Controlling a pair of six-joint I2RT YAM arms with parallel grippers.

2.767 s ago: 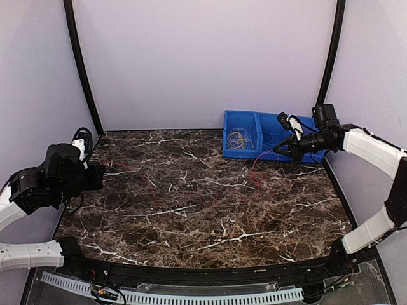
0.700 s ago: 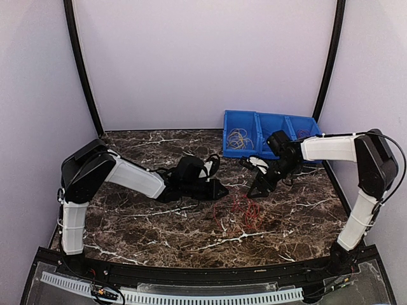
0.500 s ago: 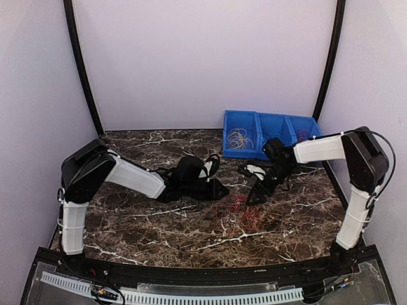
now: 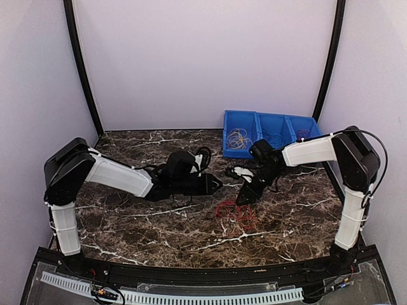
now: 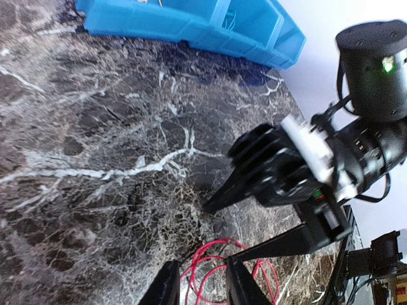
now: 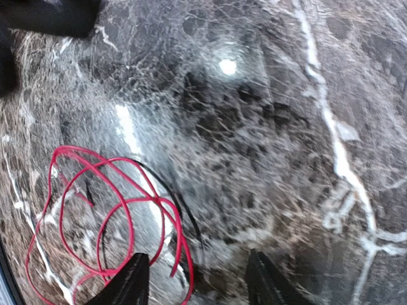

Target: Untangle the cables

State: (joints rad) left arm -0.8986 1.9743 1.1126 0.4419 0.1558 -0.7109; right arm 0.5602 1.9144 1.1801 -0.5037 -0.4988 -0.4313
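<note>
Nearly three seconds ago the arms stood far apart at the counter's [image 4: 140, 222] two sides, with the red cable [image 4: 234, 213] drawn out in a long thin line between them. Now both arms reach into the middle and the cable lies slack in a loose bunch of loops. Over the last half second or so the right claw [image 4: 243, 196] has slid a little toward 9 o'clock and the left arm's shoulder has swung back toward the left wall, while the bunch has hardly shifted. It rests flat on the marble counter, right of centre and toward the near edge, at about 5 o'clock from the left claw [image 4: 216, 184] and just at 6 o'clock from the right one. Its long axis runs roughly from 9 to 3 o'clock, the right end dipping slightly nearer. The left wrist view shows the left claw's two fingers parted by a modest gap, the red loops lying on the counter beyond them and nothing clamped. The right wrist view shows the right claw's fingers spread wider and gripping nothing, the loops off to their left and one strand ending near the left fingertip. At 1 o'clock on the counter sits a blue bin [image 4: 241, 154], with yellow cables [image 4: 238, 138] coiled in its left compartment.
</note>
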